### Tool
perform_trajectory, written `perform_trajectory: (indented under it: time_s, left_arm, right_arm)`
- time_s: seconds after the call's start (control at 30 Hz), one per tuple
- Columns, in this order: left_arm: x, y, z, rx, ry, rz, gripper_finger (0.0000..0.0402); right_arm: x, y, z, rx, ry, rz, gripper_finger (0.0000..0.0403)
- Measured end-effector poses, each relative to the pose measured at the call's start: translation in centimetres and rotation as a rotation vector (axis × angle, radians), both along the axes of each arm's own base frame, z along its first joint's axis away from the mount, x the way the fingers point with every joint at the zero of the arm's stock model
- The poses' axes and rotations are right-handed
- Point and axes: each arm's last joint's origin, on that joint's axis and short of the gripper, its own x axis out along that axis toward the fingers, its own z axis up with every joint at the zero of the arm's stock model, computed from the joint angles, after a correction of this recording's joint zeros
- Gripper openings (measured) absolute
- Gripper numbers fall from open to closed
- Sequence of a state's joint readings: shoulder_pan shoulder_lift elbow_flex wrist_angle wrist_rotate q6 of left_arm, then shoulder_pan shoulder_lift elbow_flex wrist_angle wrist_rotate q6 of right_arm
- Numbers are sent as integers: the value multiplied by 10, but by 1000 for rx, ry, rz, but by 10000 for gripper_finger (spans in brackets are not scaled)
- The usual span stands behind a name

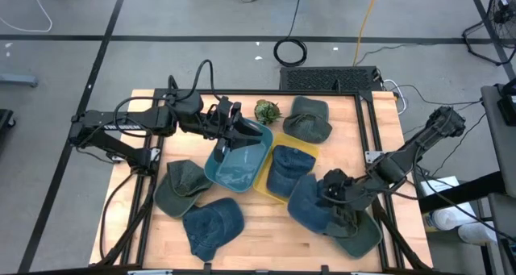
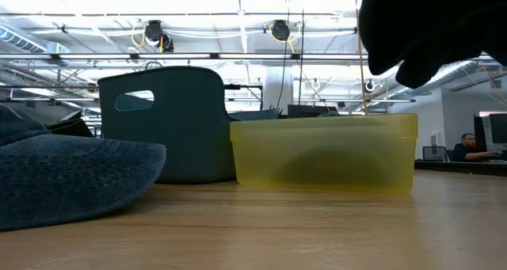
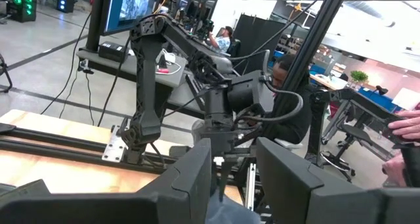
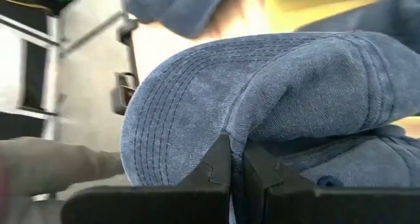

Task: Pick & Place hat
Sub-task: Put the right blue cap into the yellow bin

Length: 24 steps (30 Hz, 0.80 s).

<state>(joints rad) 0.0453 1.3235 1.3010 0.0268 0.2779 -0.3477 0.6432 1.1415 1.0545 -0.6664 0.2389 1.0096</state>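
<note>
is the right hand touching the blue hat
Touching. The right wrist view shows the right hand shut on a fold of the blue hat.

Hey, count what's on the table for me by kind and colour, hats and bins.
Blue hats: 3
Green hats: 3
Teal bin: 1
Yellow bin: 1
Total: 8
</note>
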Motion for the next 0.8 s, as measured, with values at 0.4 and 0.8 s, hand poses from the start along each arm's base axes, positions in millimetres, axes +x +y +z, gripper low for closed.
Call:
perform_trajectory:
  time_s: [0.4,0.8]
  left_arm:
    - [0,0,0,0,0,0,129]
    - [0,0,0,0,0,0,129]
  right_arm:
    - [24,-10,38,-121,142,-69,0]
    - [54,-24,72,-264,200,-15,0]
